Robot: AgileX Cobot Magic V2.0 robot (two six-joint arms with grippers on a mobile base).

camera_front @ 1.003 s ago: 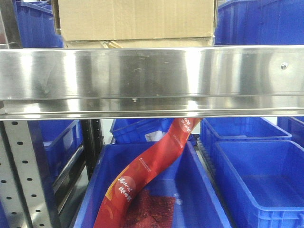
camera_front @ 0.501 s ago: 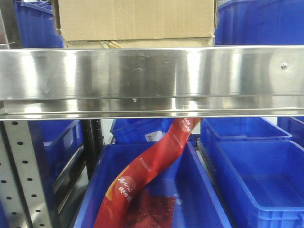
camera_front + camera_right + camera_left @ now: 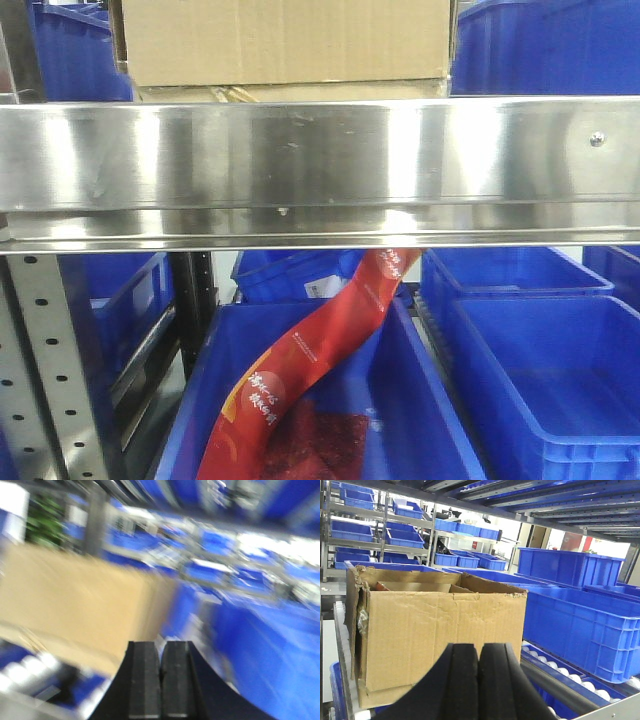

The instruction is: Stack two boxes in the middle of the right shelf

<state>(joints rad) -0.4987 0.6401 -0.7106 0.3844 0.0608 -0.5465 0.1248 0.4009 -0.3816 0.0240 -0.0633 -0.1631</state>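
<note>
Behind the rail (image 3: 320, 150) sits a box (image 3: 440, 630); both hands, left (image 3: 479, 685) and right (image 3: 161, 680), are pinched together empty, so spread them before gripping its sides.

Front view faces the shelf (image 3: 320, 165) rail closely; both wrist views share the box (image 3: 440, 635).

The left pincer (image 3: 479, 687) fills the bottom centre, its two black foam pads pressed together with only a thin seam between them and nothing held. Just beyond it stands a brown corrugated cardboard box (image 3: 437, 640), top flaps open and ragged, its left corner torn. To the right sits a large blue plastic bin (image 3: 580, 625) beside the box. White rollers (image 3: 560, 672) run along below it. More blue bins (image 3: 350, 530) fill distant racks.
</note>
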